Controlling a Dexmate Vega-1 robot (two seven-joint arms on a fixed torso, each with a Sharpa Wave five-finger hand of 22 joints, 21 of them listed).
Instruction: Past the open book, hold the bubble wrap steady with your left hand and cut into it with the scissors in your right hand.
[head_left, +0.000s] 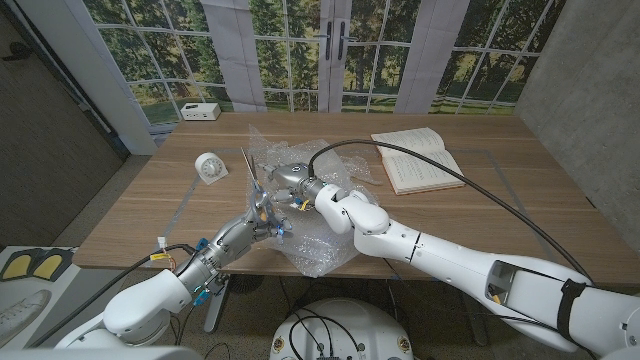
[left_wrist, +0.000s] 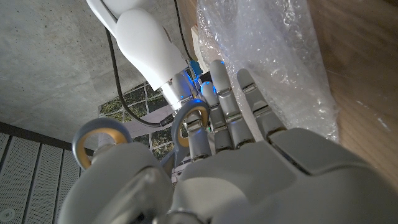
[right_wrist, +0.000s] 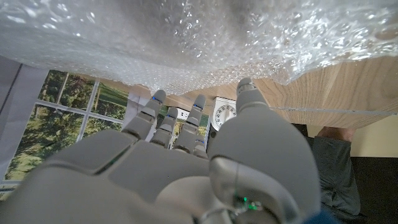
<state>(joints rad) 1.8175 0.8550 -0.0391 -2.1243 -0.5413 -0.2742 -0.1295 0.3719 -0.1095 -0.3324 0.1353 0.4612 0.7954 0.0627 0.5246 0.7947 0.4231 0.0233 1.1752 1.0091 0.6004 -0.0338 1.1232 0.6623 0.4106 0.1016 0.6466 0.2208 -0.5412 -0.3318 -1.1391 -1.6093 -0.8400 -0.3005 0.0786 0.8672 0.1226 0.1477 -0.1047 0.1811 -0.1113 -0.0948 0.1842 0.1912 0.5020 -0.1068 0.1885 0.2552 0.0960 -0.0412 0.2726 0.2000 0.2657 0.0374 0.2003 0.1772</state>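
A crumpled sheet of clear bubble wrap (head_left: 320, 240) lies mid-table, from the front edge back toward the open book (head_left: 418, 160). My left hand (head_left: 250, 225) holds the scissors (head_left: 249, 172), whose blades point up and away over the wrap's left side. In the left wrist view the yellow-grey handle rings (left_wrist: 102, 124) sit by my left hand (left_wrist: 249, 162), next to the bubble wrap (left_wrist: 273, 56). My right hand (head_left: 290, 180) reaches in over the wrap, close to the scissors. In the right wrist view my right hand (right_wrist: 174, 155) has its fingers stretched out beside the bubble wrap (right_wrist: 199, 37), holding nothing.
A small white clock (head_left: 211, 168) stands left of the wrap, also seen as a clock (right_wrist: 224, 115) past my right fingers. A white box (head_left: 200, 111) sits at the table's far left corner. My right forearm (left_wrist: 146, 43) crosses close by my left hand.
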